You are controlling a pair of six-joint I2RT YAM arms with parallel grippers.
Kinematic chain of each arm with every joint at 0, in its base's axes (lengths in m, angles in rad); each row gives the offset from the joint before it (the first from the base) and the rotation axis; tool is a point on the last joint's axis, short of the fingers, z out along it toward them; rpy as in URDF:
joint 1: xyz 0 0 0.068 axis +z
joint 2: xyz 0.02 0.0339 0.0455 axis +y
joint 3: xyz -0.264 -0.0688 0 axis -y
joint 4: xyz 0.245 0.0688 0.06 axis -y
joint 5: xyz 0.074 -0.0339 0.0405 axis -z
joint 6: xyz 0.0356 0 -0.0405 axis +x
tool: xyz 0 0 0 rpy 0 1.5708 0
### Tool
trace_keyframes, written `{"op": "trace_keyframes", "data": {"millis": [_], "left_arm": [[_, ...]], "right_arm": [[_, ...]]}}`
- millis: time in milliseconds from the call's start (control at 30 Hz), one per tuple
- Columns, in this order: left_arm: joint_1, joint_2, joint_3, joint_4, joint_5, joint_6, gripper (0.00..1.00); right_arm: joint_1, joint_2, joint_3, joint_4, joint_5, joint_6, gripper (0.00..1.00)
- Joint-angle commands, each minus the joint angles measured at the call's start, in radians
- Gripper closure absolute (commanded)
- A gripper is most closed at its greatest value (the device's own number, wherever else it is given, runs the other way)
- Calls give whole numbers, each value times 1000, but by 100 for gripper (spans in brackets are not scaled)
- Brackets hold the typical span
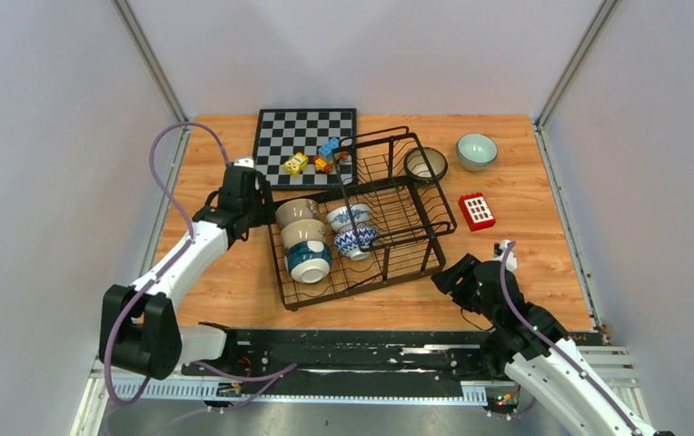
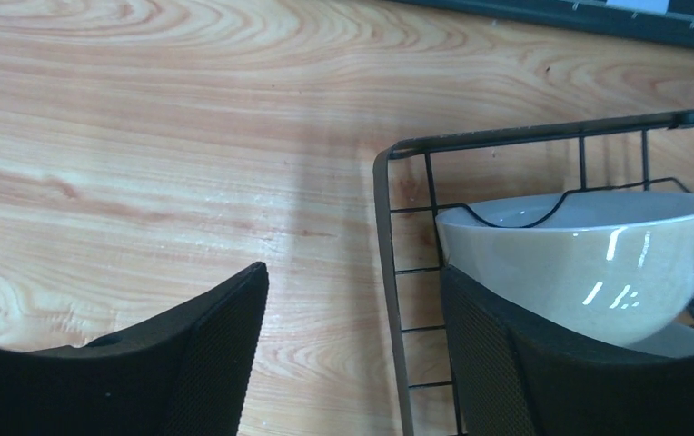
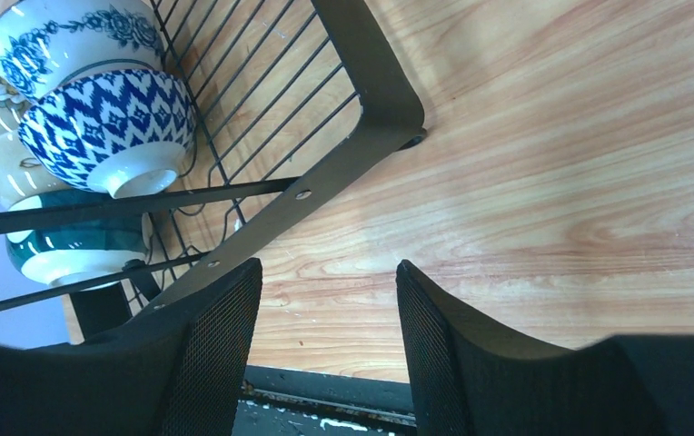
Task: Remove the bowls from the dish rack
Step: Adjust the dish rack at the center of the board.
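Note:
The black wire dish rack stands mid-table with several bowls on edge in its left half: two beige ones, a teal-banded one and two blue-and-white patterned ones. My left gripper is open at the rack's left wall. In the left wrist view the left gripper straddles the rack's wire rim, one finger outside and the other inside, close against the beige bowl. My right gripper hangs open and empty by the rack's near right corner, apart from the patterned bowl.
A dark speckled bowl and a mint green bowl sit on the table behind the rack at right. A chessboard with toy blocks lies at the back. A red block lies right of the rack.

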Motion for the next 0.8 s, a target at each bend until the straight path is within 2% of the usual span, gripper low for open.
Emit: {"op": "trace_keyframes", "data": {"millis": [0, 267, 400, 667, 767], "left_arm": [[5, 61, -3, 21, 26, 20, 32], [5, 158, -14, 45, 7, 14, 47], [4, 177, -31, 58, 49, -20, 64], [2, 65, -142, 90, 94, -80, 100], [-2, 20, -173, 88, 107, -100, 100]], "right_arm": [[-11, -20, 32, -61, -26, -32, 40], [-11, -43, 48, -61, -19, -40, 40], [-10, -30, 53, -58, -8, -40, 39], [-10, -7, 76, -51, 34, -72, 37], [-12, 8, 91, -48, 57, -85, 36]]}}
